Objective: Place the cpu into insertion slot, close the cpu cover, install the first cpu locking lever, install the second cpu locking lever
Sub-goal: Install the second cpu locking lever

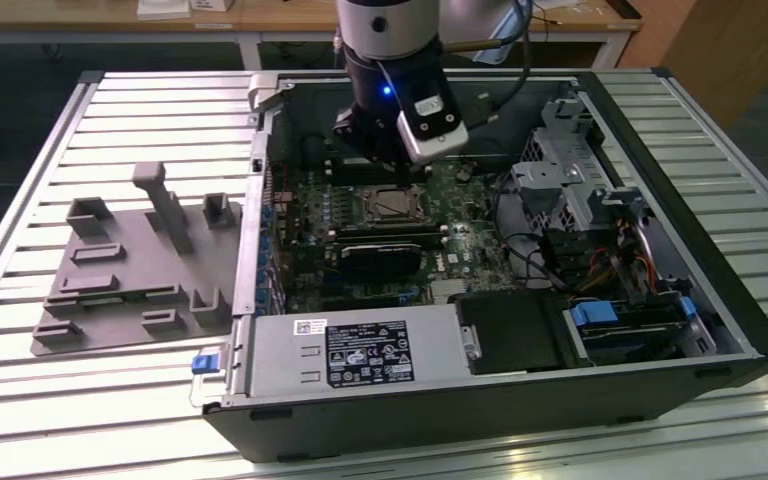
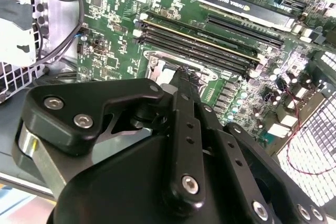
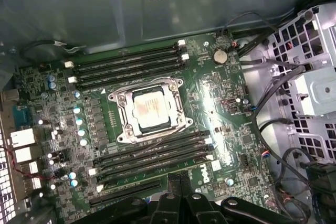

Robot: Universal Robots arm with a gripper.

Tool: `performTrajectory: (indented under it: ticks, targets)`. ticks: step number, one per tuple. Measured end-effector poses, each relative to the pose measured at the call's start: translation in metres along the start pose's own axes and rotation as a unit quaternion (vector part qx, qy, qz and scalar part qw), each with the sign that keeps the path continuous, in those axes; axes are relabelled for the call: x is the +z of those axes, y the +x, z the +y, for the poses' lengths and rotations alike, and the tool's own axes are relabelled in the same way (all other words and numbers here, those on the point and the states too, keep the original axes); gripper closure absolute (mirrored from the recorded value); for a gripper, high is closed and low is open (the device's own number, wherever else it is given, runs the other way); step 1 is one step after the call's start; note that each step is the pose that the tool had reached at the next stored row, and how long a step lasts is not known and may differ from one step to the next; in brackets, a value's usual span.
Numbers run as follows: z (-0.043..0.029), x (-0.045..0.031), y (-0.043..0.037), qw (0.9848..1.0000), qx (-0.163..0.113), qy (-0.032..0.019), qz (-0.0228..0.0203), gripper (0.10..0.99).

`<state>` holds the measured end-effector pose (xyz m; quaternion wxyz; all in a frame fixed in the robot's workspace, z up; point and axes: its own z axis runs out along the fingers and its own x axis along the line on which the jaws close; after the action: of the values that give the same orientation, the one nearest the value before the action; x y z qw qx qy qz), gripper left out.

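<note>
The cpu (image 3: 151,109) lies flat in the insertion slot (image 1: 391,206) on the motherboard, its silvery top facing up. The cpu cover (image 3: 125,99) is a metal frame lying down around the chip, with the chip showing through its window. My gripper (image 3: 178,181) hovers above the board a little to one side of the socket, over the long black slots. Its two black fingers are shut together with nothing between them. In the second wrist view the fingers (image 2: 185,103) hide most of the socket (image 2: 160,66). In the exterior view the gripper (image 1: 394,178) hangs just above the socket.
Memory slots (image 3: 126,64) flank the socket on both sides. A black graphics card (image 1: 384,250) sits close by, with a drive cage (image 1: 571,180) and loose cables (image 3: 273,87) beyond it. The case walls (image 1: 267,130) enclose the board. A grey fixture (image 1: 131,270) lies outside, at the exterior view's left.
</note>
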<state>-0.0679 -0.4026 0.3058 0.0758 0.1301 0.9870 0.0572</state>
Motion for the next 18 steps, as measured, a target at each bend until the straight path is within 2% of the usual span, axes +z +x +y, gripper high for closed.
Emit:
performTrajectory:
  ticks: [7, 18]
  targets:
    - [-0.0007, 0.0048, 0.0006, 1.0000, 0.001, -0.0033, 0.0010, 0.984]
    - [-0.0014, 0.0101, 0.0014, 0.9999, 0.002, -0.0142, 0.0037, 0.984]
